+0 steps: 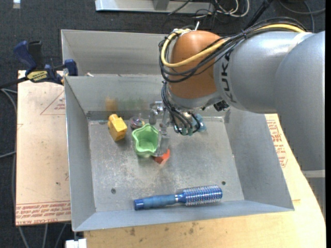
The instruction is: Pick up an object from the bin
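Note:
My gripper [163, 133] hangs under the orange wrist cover in the middle of the bin, its tip down beside the right edge of a green cup-like thing [145, 140]. A small red-orange piece [162, 158] lies just below the tip. A small purple-grey thing [136, 122] sits at the cup's upper left. A yellow block [117, 127] lies further left.
A blue hairbrush [178, 198] lies along the bin's front wall, handle to the left. The arm comes in from the right and covers the bin's back right part.

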Controlling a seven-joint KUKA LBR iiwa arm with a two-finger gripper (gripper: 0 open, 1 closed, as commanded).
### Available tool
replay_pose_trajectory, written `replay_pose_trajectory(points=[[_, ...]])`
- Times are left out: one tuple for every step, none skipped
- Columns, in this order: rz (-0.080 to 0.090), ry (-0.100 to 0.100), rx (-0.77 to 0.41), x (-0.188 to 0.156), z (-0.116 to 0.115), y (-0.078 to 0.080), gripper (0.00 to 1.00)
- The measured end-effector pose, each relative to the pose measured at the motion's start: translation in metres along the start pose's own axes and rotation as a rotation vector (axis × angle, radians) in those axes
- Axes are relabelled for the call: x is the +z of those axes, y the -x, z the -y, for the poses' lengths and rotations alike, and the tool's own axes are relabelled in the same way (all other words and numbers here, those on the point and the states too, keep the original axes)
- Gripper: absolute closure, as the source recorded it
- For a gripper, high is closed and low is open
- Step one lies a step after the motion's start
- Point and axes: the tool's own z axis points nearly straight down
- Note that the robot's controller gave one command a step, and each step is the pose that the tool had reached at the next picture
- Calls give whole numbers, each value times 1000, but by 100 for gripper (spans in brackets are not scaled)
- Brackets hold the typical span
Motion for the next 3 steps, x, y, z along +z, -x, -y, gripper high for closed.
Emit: replay_pose_trajectory(points=[[-1, 1, 34, 81, -4, 40, 0], [8, 2, 36, 76, -4, 42, 100], [14, 1, -7, -53, -3, -11, 100]])
